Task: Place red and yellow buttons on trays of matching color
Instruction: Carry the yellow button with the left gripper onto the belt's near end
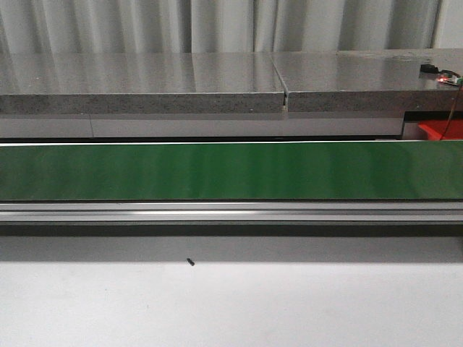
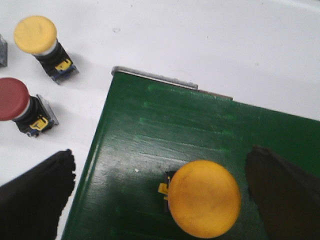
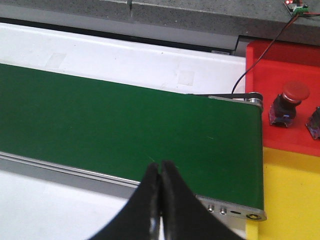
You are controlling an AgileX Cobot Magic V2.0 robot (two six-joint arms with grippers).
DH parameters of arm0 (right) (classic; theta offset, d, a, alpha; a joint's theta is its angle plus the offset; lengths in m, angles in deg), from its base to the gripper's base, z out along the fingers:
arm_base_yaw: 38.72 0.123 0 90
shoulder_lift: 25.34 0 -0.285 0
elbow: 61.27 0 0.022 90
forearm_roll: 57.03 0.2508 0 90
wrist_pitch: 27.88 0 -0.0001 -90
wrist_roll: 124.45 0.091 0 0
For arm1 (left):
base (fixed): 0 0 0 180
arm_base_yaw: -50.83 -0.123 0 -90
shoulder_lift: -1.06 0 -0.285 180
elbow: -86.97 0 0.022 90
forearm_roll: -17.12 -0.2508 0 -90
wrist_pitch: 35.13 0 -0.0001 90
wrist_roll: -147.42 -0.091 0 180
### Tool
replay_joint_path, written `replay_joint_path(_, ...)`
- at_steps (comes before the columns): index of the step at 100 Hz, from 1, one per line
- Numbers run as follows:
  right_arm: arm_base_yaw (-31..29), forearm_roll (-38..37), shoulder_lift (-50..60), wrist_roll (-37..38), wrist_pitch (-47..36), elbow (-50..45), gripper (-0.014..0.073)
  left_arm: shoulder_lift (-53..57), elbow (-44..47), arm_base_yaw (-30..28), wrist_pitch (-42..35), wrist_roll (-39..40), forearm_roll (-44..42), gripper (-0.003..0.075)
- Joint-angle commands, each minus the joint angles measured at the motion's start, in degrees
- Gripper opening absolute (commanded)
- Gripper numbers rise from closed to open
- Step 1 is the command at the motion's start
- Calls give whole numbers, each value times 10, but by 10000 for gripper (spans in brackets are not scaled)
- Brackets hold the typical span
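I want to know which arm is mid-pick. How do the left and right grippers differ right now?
The left gripper is open; the right gripper is shut with fingertips touching. The left straddles a yellow button on the green belt; the right has nothing between its fingers. Both hover over the belt.

Grey speckled stone counter [image 1: 145,83] behind, pale pleated curtain [image 1: 217,25] above, white tabletop [image 1: 231,303] in front.

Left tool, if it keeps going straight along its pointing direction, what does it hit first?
Most likely the yellow mushroom-head push button standing on the green conveyor belt; it sits between the open left tool's fingers. Depth is unclear.
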Motion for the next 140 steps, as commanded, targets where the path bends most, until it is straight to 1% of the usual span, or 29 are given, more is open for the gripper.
replay_joint_path(1, -2, 4, 1, -5, -35, 15, -68, 50, -15, -5, -24, 0, 5, 658)
replay_joint_path(16, -2, 4, 1, -5, -35, 15, -68, 86, -15, -43, -6, 0, -10, 658)
replay_joint_path(34, -2, 4, 1, -5, -35, 15, -68, 94, -14, -143, 15, 6, -13, 658)
replay_joint_path(45, -2, 4, 1, -5, -35, 15, -68, 89, -10, -198, 15, 10, -13, 657)
replay_joint_path(66, -2, 4, 1, -5, -35, 15, -68, 68, -10, -266, 15, 17, -13, 657)
replay_joint_path(87, -2, 4, 1, -5, -35, 15, -68, 26, -10, -290, -2, 17, -22, 657)
replay_joint_path(103, -2, 4, 1, -5, -35, 15, -68, -22, -11, -292, -29, 19, -24, 657)
replay_joint_path(140, -2, 4, 1, -5, -35, 15, -68, -139, -61, -292, -31, 19, -24, 657)
